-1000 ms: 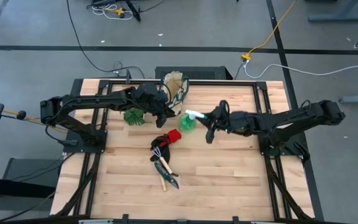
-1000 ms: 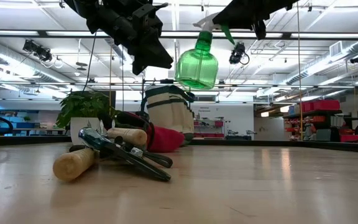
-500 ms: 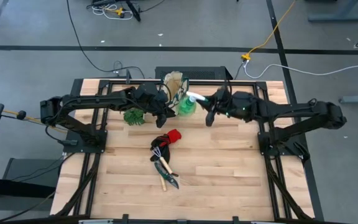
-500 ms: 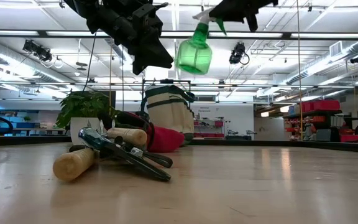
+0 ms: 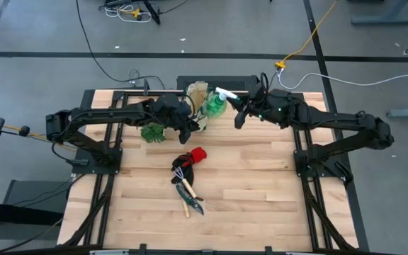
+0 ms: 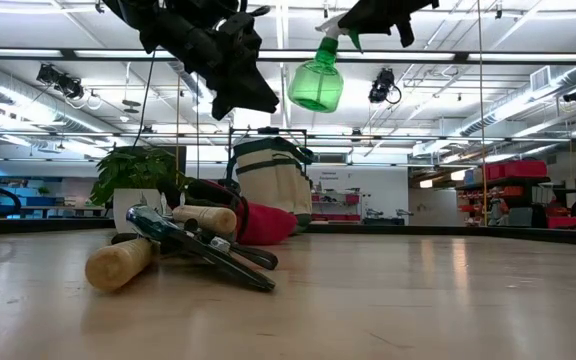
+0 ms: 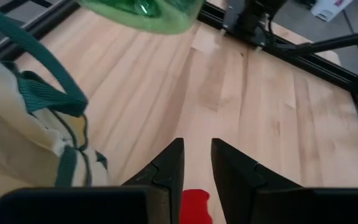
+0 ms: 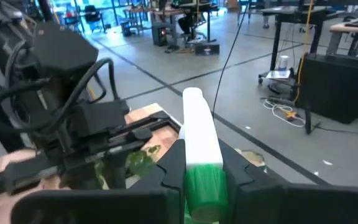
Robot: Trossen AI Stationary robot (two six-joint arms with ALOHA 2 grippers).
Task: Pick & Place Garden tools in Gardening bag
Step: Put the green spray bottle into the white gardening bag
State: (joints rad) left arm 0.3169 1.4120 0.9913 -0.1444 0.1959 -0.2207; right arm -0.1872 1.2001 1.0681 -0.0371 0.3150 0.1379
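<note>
right gripper: jaws clamped on the white spray head of the green spray bottle, held up off the tabletop; wrist view shows the white nozzle pinched between the two fingers.
green spray bottle: hangs from the right jaws, body toward the gardening bag; in the low view the bottle is in the air above the bag, not touching it.
left gripper: hovers beside the bag and near the bottle; jaws a small gap apart, holding nothing; left wrist view shows the fingers over bare wood with a red scrap of the glove below them.
gardening bag: upright at the far edge of the tabletop, just beside the left jaws, under the right jaws' load; green loop handle near the left jaws.
red-and-black glove: on the tabletop, below and nearer than the left jaws, apart from both grippers.
wooden-handled mini rake: lies just past the glove, well away from both jaws.
pruning shears: across the rake handle, untouched.
plant sprig: on the tabletop beside the left arm.
</note>
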